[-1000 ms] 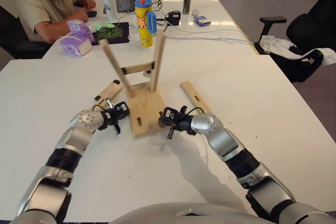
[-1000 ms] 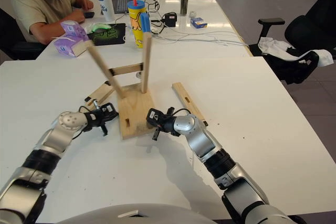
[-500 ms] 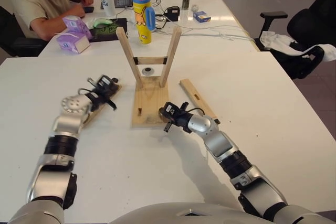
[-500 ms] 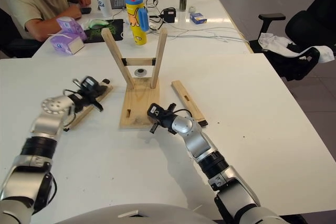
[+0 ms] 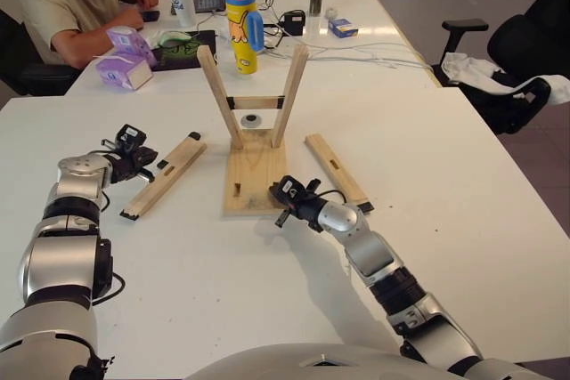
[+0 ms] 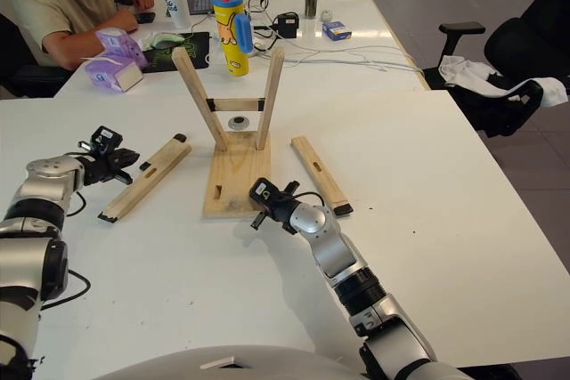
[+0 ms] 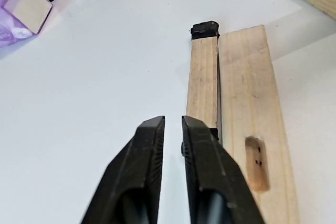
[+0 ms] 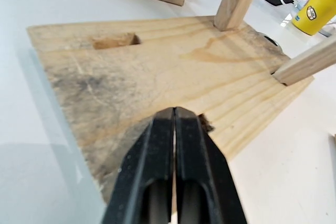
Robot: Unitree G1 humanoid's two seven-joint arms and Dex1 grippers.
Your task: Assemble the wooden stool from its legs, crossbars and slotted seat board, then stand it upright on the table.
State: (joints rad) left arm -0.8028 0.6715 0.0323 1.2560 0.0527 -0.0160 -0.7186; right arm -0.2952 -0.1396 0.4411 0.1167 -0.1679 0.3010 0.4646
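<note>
The seat board (image 5: 252,173) lies flat near the middle of the white surface (image 5: 463,184). Two legs (image 5: 220,97) stand up from its far end, leaning apart, and a short crossbar (image 5: 255,102) joins them partway up. The board's near end shows an unfilled slot (image 8: 115,40).

The right hand (image 5: 278,195) is at the board's near right corner with its fingers (image 8: 160,129) pressed fully together, gripping nothing. The tips are over the wood beside a small dark notch; whether they touch it I cannot tell.

The left hand (image 5: 147,156) is well to the left of the board, its fingers (image 7: 149,140) a narrow slit apart with nothing between them. They point at a loose slotted piece (image 5: 165,176) lying flat just beside them, with a thinner black-capped stick (image 7: 203,77) against its side.

A second loose slotted piece (image 5: 337,171) lies flat to the right of the board.

On the next surface behind stands a yellow cup (image 5: 241,28) with a cartoon figure on it; any writing on it is too small to read.
</note>
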